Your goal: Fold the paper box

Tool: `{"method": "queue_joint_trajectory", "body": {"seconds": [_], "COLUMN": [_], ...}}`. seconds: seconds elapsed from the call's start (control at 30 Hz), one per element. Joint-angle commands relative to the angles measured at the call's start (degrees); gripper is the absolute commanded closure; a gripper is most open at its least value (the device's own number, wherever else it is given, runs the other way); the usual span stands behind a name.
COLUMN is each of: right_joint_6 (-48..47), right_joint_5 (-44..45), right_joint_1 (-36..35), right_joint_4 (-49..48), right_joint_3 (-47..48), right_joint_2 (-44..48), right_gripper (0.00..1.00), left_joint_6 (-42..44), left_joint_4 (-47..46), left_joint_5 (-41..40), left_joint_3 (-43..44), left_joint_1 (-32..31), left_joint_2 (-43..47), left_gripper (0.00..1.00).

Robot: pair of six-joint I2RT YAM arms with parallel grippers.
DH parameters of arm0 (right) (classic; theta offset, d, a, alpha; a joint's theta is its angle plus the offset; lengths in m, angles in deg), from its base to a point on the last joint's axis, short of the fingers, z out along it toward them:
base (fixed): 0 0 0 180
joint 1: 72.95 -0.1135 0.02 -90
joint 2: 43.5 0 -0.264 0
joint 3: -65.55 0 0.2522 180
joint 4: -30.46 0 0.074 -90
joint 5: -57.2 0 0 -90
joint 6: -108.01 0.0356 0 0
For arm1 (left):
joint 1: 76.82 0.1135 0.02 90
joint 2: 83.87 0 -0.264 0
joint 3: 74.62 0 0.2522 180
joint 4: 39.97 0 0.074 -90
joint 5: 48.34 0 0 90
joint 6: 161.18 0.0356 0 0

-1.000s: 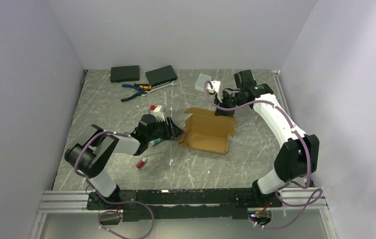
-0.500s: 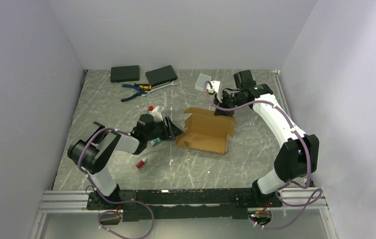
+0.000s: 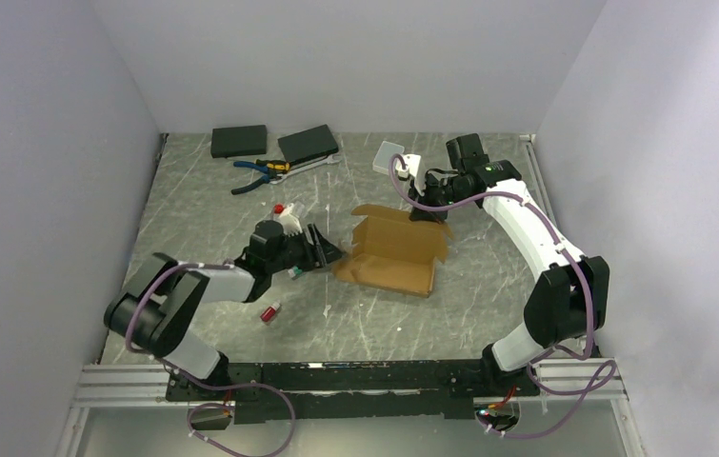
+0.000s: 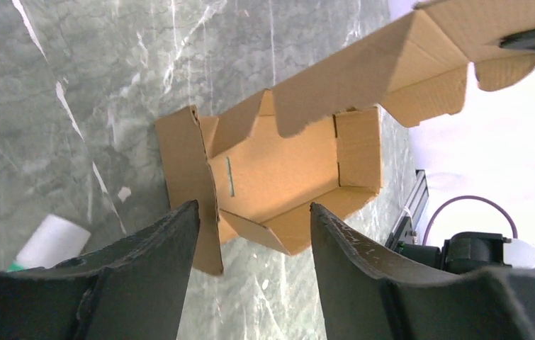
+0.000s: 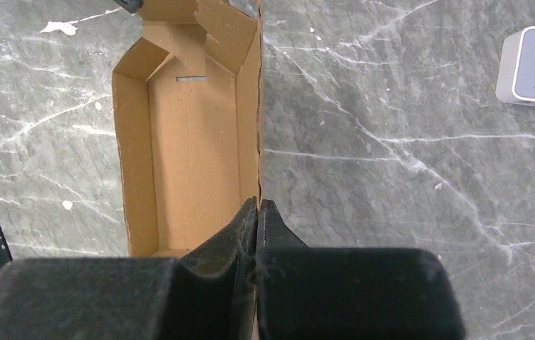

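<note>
The paper box (image 3: 393, 252) is a brown cardboard tray, part folded, lying open on the table's middle with its lid panel raised at the back. My right gripper (image 3: 425, 211) is shut on the top edge of that raised back panel; in the right wrist view the thin cardboard edge runs between the closed fingertips of the gripper (image 5: 258, 205), with the box's inside (image 5: 193, 142) to the left. My left gripper (image 3: 329, 250) stands open at the box's left end. In the left wrist view the end flap (image 4: 186, 170) hangs just inside one finger of this gripper (image 4: 254, 209).
Two flat black boxes (image 3: 238, 141) (image 3: 308, 143) and pliers (image 3: 258, 171) lie at the back left. A white plastic case (image 3: 389, 155) sits behind the box. A white bottle (image 3: 289, 217), a marker (image 3: 296, 272) and a small red-capped tube (image 3: 269, 311) lie around the left arm.
The left gripper's jaws have widened and the left arm has drawn back to the left. The box has slid slightly left. The right gripper keeps its hold.
</note>
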Motion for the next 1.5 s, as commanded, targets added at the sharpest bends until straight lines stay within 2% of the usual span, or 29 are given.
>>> {"method": "queue_joint_trajectory", "body": {"seconds": [0.0, 0.1, 0.17, 0.27, 0.53, 0.8, 0.9, 1.03, 1.23, 1.33, 1.47], "right_joint_6": [0.50, 0.37, 0.28, 0.15, 0.06, -0.10, -0.12, -0.12, -0.14, -0.07, 0.75], "right_joint_5": [0.08, 0.08, 0.08, -0.09, -0.17, -0.27, -0.28, -0.45, -0.69, -0.96, -1.44], "right_joint_1": [-0.33, -0.38, -0.33, -0.32, -0.34, -0.32, -0.34, -0.37, -0.43, -0.51, -0.67], "right_joint_4": [-0.88, -0.75, -0.73, -0.72, -0.44, -0.15, -0.10, -0.01, -0.01, 0.16, -0.22], "right_joint_3": [-0.32, -0.32, -0.36, -0.36, -0.28, -0.10, -0.14, -0.06, -0.11, -0.06, -0.12], "right_joint_2": [-0.55, -0.68, -0.64, -0.78, -0.95, -1.34, -1.25, -1.08, -0.94, -0.91, -0.56], "right_gripper": [0.99, 0.99, 0.99, 0.99, 0.99, 0.99, 0.99, 0.99, 0.99, 0.99, 0.98], "left_joint_6": [-0.81, 0.27, 1.67, 4.64, 9.46, 12.76, 13.19, 13.88, 15.69, 16.38, 16.86], "left_joint_4": [-0.64, 4.46, 11.85, 20.72, 23.35, 32.76, 34.36, 36.81, 40.69, 41.91, 42.14], "left_joint_5": [-1.04, -5.03, -8.97, -12.70, -6.69, -13.15, -14.45, -16.06, -19.74, -20.42, -22.04], "left_joint_3": [-3.40, -4.62, -4.69, -3.07, 2.56, 11.39, 13.68, 15.93, 17.94, 18.83, 19.70], "left_joint_1": [1.13, 2.16, 2.34, 2.43, 2.15, -3.09, -4.33, -5.39, -6.68, -7.20, -9.10], "left_joint_2": [6.68, 12.56, 16.55, 19.50, 15.21, 8.74, 5.73, 4.08, 3.89, 3.45, 4.65], "left_gripper": [0.36, 0.39, 0.45, 0.47, 0.46, 0.46, 0.55, 0.72, 0.80, 1.00, 1.00]}}
